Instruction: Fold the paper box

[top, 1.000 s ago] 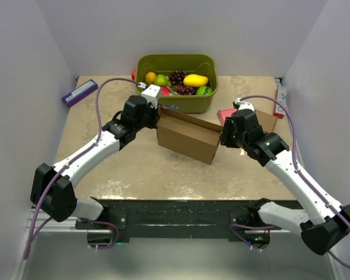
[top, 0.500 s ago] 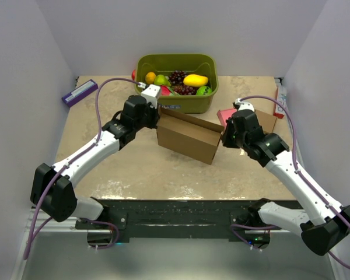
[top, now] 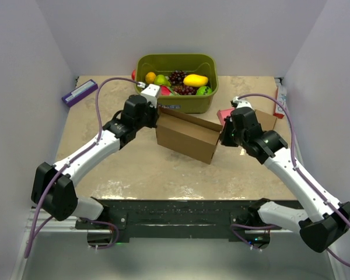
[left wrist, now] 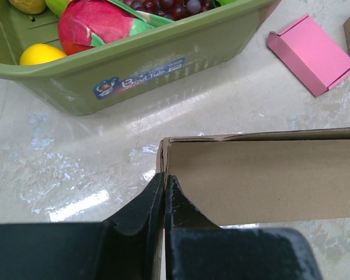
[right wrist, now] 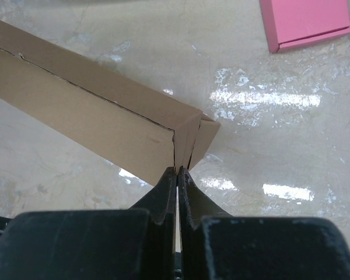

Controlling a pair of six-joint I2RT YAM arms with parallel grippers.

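The paper box (top: 184, 140) stands partly formed at the middle of the table, its long walls up. My left gripper (top: 156, 121) is at its left end. In the left wrist view that gripper (left wrist: 164, 182) is shut on the thin end wall of the box (left wrist: 262, 181). My right gripper (top: 223, 137) is at the right end. In the right wrist view it (right wrist: 178, 172) is shut on the folded corner of the box (right wrist: 93, 111), with cardboard layers pinched between the black fingertips.
A green basket (top: 204, 104) of fruit sits just behind the box. A pink flat block (top: 224, 115) and a small brown box (top: 267, 119) lie behind my right gripper. A purple and white item (top: 79, 91) lies at the far left.
My right gripper has closed onto the box's right corner. The box has barely moved. The left gripper keeps its hold.
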